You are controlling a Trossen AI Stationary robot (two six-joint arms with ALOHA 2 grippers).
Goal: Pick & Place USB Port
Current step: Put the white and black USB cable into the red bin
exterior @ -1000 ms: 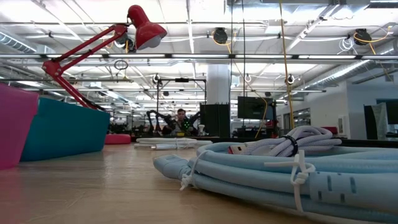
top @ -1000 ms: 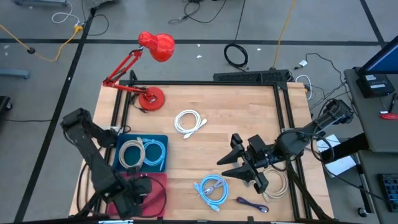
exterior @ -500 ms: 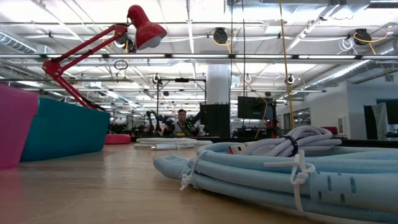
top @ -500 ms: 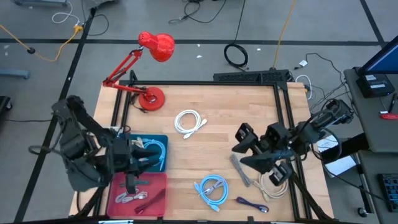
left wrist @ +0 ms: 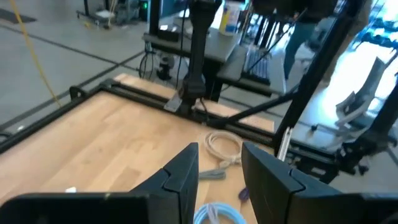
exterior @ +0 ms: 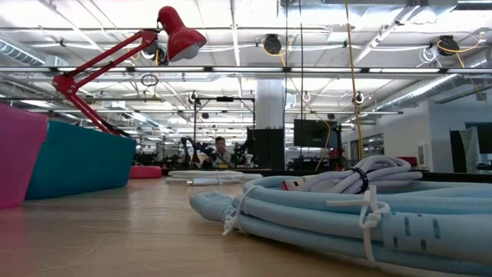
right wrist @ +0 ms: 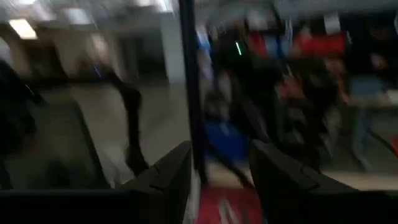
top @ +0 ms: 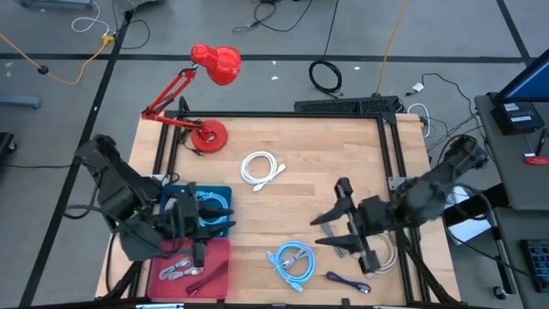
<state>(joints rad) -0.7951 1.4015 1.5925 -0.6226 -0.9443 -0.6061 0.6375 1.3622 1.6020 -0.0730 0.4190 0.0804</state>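
Wood table (top: 292, 146) carries several cable coils, and I read my right gripper (top: 339, 232), fingers spread wide with nothing held, high over the bench just beside the grey cable (top: 336, 245), with the beige coil (top: 383, 255), blue coil (top: 292, 260) and purple cable (top: 347, 281) close around. My left gripper (top: 196, 227) hangs empty, its fingers narrowly apart, over the teal bin (top: 225, 192) and pink bin (top: 219, 273). I judge this the reach-to-pick step: next I need the fingers straddling the grey cable before closing, then a carry across to the bins.
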